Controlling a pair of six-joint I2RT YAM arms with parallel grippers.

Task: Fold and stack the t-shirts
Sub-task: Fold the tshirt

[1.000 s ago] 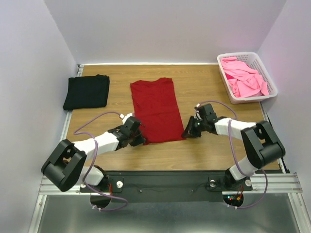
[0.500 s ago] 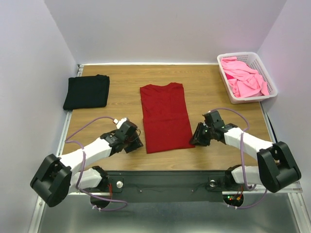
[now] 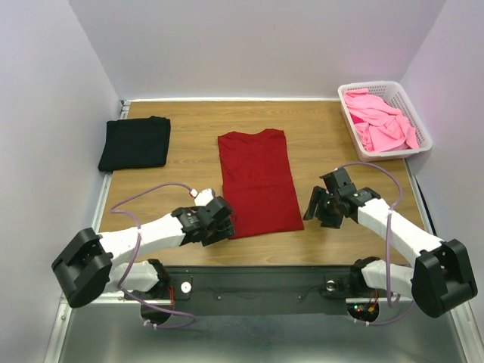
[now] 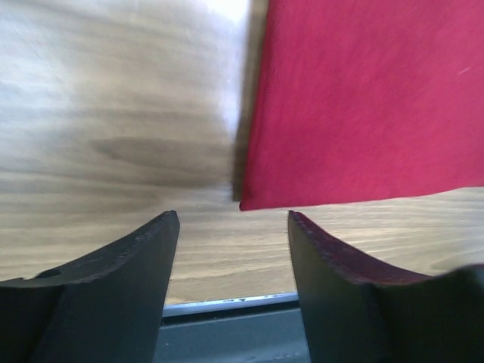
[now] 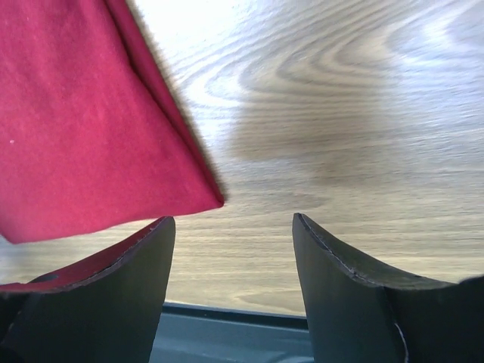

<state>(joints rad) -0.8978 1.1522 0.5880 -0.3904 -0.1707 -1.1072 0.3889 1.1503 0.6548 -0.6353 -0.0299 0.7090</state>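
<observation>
Black fingers come first. The left gripper (image 3: 218,221) (image 4: 233,215) has its jaws spread and holds nothing, and the right gripper (image 3: 318,207) (image 5: 233,219) is the same, wide apart and empty.

Between them the dark red t-shirt (image 3: 257,181) (image 4: 363,98) (image 5: 76,113) lies flat on the wooden table (image 3: 325,128). It is folded into a narrow strip whose long axis runs from 6 to 12 o'clock, with the collar at the 12 o'clock end. Its hem corners are what the next move seems to depend on. The 7 o'clock corner lies just past the left fingertips, toward 1 o'clock in that wrist view. The 5 o'clock corner lies just past the right gripper, toward 11 o'clock. Each arm is nearest to the corner on its own side, with the left one a touch closer. Taking both corners and carrying the hem toward 12 o'clock looks like the likely next fold.

Farther off, at 10 o'clock, a black t-shirt (image 3: 134,142) lies folded. At 2 o'clock a white basket (image 3: 423,133) holds a crumpled heap of pink tees (image 3: 382,121), not yet folded.
</observation>
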